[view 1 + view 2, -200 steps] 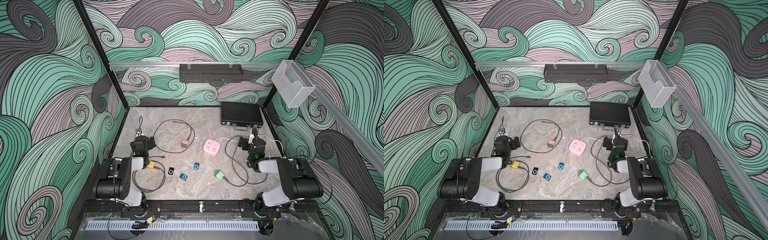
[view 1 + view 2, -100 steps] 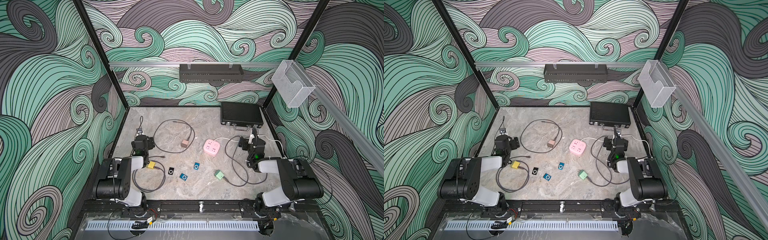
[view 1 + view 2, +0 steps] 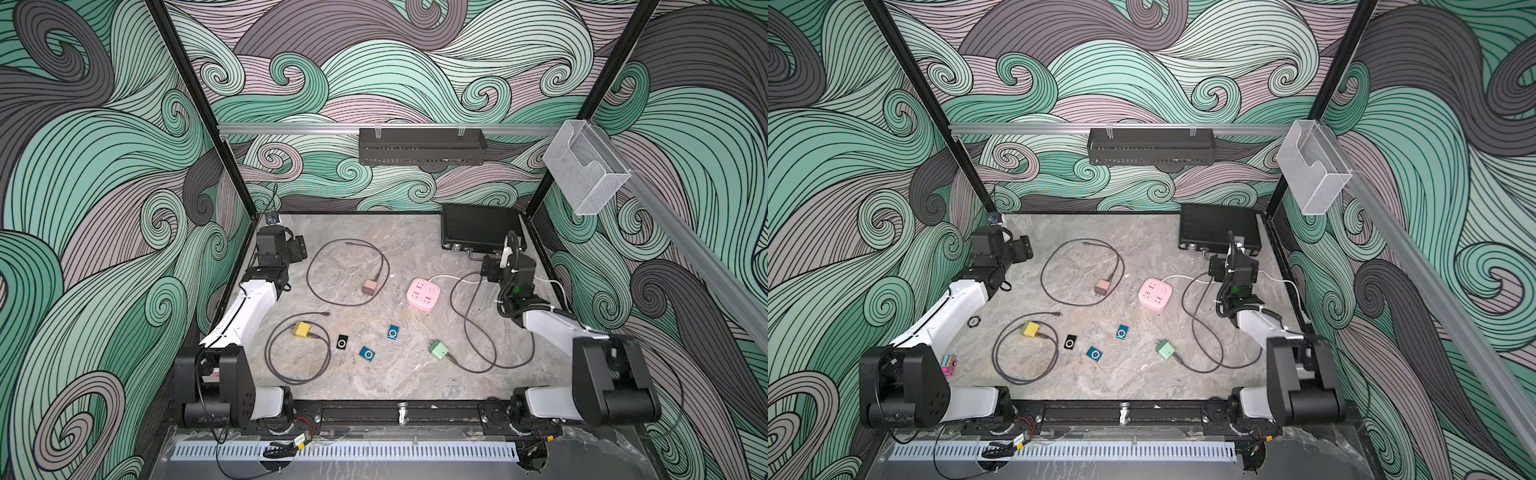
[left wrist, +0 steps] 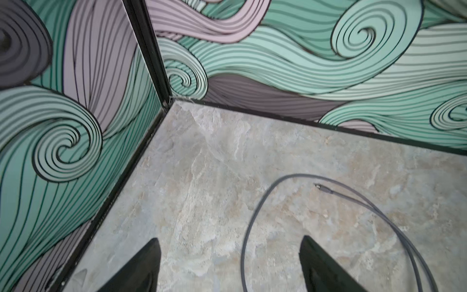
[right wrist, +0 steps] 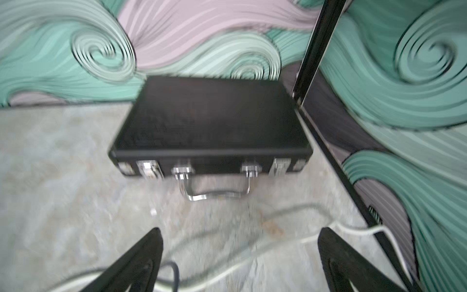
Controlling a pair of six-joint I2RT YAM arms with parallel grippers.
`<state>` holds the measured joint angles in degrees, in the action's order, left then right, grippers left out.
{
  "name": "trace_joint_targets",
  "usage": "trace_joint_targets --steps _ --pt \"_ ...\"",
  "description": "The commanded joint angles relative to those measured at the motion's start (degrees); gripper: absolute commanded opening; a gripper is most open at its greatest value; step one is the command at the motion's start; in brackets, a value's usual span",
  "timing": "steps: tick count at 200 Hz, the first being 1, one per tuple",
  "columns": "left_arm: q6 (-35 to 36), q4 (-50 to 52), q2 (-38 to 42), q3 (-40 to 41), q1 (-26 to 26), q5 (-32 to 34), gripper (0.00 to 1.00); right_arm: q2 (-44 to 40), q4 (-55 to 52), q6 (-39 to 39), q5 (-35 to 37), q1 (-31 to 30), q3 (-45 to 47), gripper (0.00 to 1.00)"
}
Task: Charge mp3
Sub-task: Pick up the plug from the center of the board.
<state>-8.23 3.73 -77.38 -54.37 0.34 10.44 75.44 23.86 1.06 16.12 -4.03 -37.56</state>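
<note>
Mp3 players lie loose on the desk point(image 3: 395, 386), near its front middle: a black mp3 player point(image 3: 342, 343), a front blue mp3 player point(image 3: 367, 354) and a rear blue mp3 player point(image 3: 393, 331). None has a cable plugged in.

The left end effector point(image 4: 230, 239) is open and empty above bare desk by the far left corner, with a grey cable plug point(image 4: 323, 188) just ahead. The right end effector point(image 5: 241, 228) is open and empty too. It faces a closed black case point(image 5: 209, 121) and hangs over loose cable.

Farther out, a pink power strip point(image 3: 423, 294) sits mid-desk with nothing plugged in. A brown charger point(image 3: 369, 286), a yellow charger point(image 3: 301, 328) and a green charger point(image 3: 437, 349) lie apart from it. By this judgement every step remains.

Side walls stand close beside both arms. Open room lies at the centre, though cable loops ring the chargers.
</note>
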Motion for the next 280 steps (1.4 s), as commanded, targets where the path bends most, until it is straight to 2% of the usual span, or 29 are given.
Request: trace_joint_targets --steps 1,48,97,127,156,180,196,222,252,280 --pt "-2.82 4.98 -0.48 0.15 -1.45 -1.47 0.84 -5.93 -11.57 1.09 1.88 0.25 -1.33 0.98" --pt "-3.06 10.42 0.99 -2.07 -5.96 -0.59 0.84 -13.49 -25.51 -4.89 4.44 0.08 -5.65 0.99" --pt "-12.16 15.77 4.01 -1.46 -12.1 -0.08 0.83 -19.15 -42.49 -14.15 5.81 -2.29 -8.64 0.97" --pt "-18.74 23.75 3.24 -3.26 -20.45 4.5 0.81 -19.54 -57.46 -23.96 5.75 -4.4 -12.05 0.96" --pt "-27.78 29.45 3.12 -3.46 -29.52 4.5 0.8 -20.53 -67.4 -30.76 3.27 -8.1 -12.3 0.95" --pt "-39.68 34.31 1.96 -4.81 -37.79 5.29 0.81 -24.18 -71.21 -35.17 -0.23 -11.13 -10.03 0.93" --pt "-45.62 36.02 0.04 -6.25 -42.65 3.82 0.84 -27.5 -72.11 -37.84 -2.31 -12.85 -7.97 0.92" --pt "-51.39 35.83 -4.56 -9.72 -50.06 0.38 0.86 -31.83 -75.23 -40.69 -4.49 -14.78 -6.25 0.92" --pt "-57.17 31.13 -14.11 -13.35 -55.27 -9.06 0.88 -38.13 -78.49 -42.86 -5.88 -16.01 -3.97 0.92" --pt "-58.28 35.94 -23.63 -23.3 -59.94 -8.0 0.89 -43.86 -78.97 -42.13 -8.91 -16.1 -2.76 0.91"
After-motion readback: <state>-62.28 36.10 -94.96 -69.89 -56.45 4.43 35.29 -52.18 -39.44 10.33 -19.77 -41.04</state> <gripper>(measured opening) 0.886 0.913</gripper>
